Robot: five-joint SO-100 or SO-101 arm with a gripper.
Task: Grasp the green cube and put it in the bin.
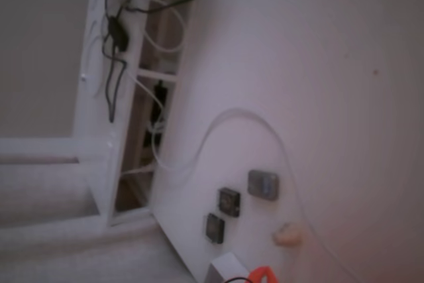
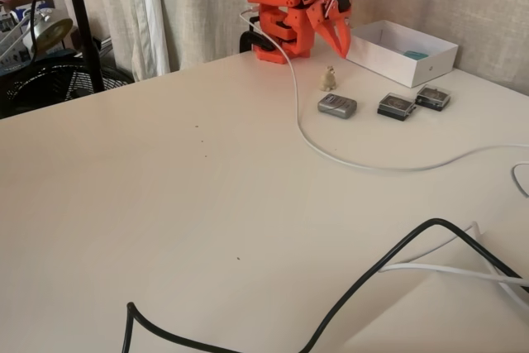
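A smooth, matte white table (image 2: 165, 204) stands before beige woven curtains (image 2: 198, 6), with a black fan (image 2: 50, 80) at the left in a fixed view. A white cable (image 2: 331, 150) and a black cable (image 2: 364, 279) curl across it. The folded orange arm (image 2: 285, 6) hangs its claw (image 2: 337, 35) just beside the white box bin (image 2: 388, 59); I cannot tell whether its fingers are spread. The teal-green cube (image 2: 416, 54) lies inside the bin. Near it sit a grey square pad (image 2: 337, 105), two dark pads (image 2: 396, 106) and a small beige figurine (image 2: 329, 78).
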